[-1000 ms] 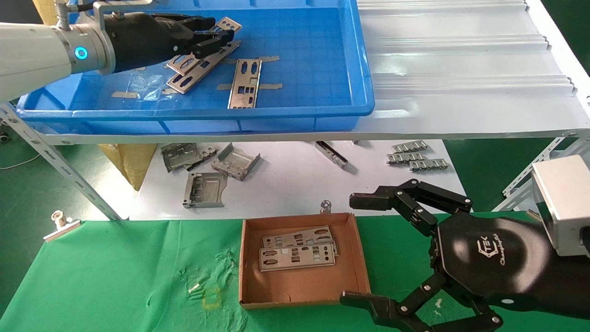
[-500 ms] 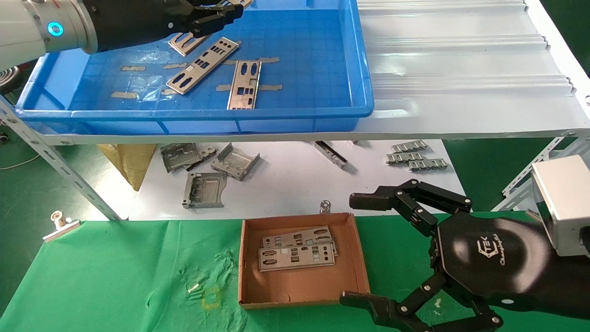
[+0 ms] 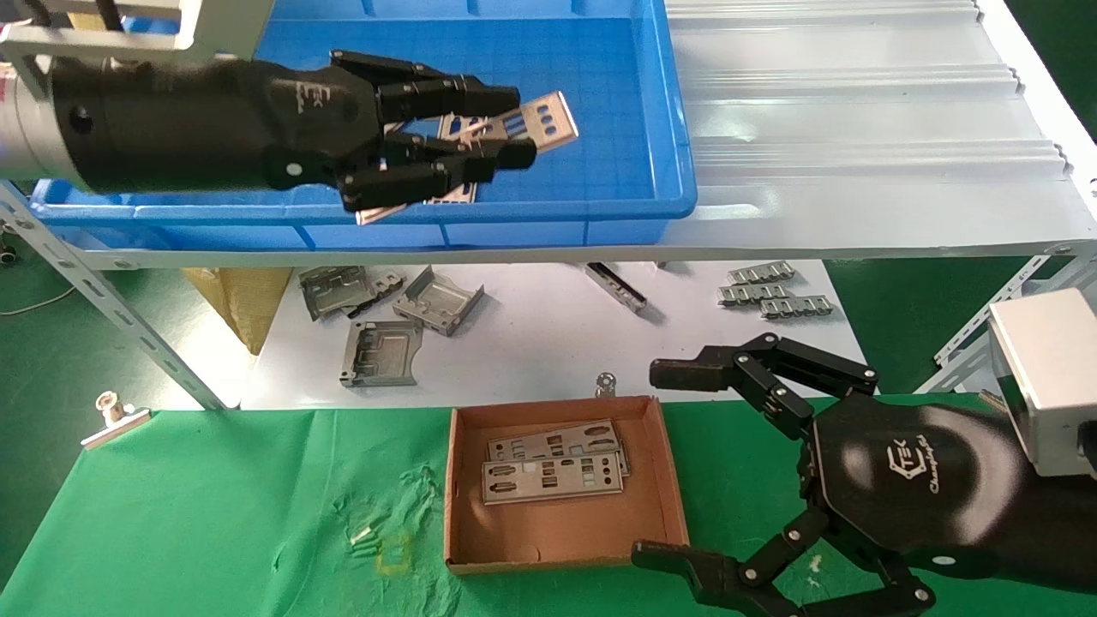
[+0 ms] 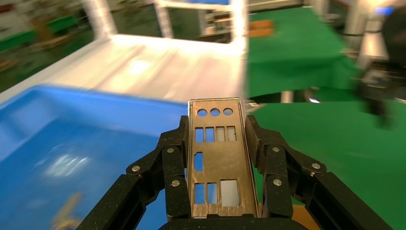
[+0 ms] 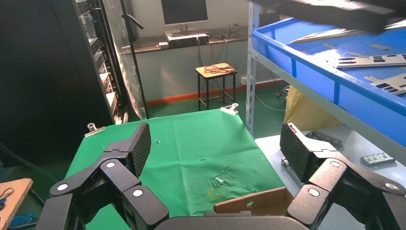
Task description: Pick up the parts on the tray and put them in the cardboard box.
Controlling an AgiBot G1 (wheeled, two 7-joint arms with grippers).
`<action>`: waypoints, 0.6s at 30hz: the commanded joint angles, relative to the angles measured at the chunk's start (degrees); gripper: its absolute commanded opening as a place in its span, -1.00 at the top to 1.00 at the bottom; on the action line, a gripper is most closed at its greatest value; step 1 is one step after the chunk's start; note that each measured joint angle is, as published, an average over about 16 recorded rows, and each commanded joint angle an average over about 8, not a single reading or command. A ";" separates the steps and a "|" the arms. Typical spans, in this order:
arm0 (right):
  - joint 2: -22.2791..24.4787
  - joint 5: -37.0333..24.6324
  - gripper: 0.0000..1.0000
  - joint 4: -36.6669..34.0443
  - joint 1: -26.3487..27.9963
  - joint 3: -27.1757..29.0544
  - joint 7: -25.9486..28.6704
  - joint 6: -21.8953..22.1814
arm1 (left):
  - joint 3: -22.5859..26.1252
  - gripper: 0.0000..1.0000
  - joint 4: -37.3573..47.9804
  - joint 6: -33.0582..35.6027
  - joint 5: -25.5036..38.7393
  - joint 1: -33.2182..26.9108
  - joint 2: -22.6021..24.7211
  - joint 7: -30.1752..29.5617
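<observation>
My left gripper (image 3: 514, 128) is shut on a silver punched plate (image 3: 544, 118) and holds it in the air above the blue tray (image 3: 617, 103). The left wrist view shows the plate (image 4: 218, 158) lengthwise between the fingers (image 4: 174, 153). Other plates in the tray are mostly hidden behind the arm; one end shows (image 3: 450, 194), and two show in the right wrist view (image 5: 368, 60). The cardboard box (image 3: 467, 497) on the green cloth holds two plates (image 3: 553, 476). My right gripper (image 3: 651, 465) is open and empty at the box's right side, with a box corner (image 5: 249, 203) below it.
Grey boxy brackets (image 3: 377, 351) and ridged clips (image 3: 771, 296) lie on the white lower surface. The white corrugated sheet (image 3: 857, 128) lies right of the tray. A metal clamp (image 3: 111, 416) sits at the cloth's far left corner. Shelf struts (image 3: 103, 300) slope down at the left.
My left gripper has risen from the tray's far left with the plate in it and swung right, toward the camera. The right gripper has not moved.
</observation>
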 commanded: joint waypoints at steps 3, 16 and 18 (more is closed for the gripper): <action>0.00 0.00 -1.00 0.00 0.00 0.00 0.00 0.00 | 1.57 1.00 -7.14 3.20 -2.23 3.89 -1.78 0.64; 0.00 0.00 -1.00 0.00 0.00 -0.01 0.00 0.00 | 13.14 1.00 -32.33 -8.34 -10.78 25.19 -7.21 5.47; 0.00 0.00 -1.00 0.00 0.00 -0.01 0.00 0.00 | 13.53 1.00 -30.82 -12.96 -9.13 27.48 -5.07 7.95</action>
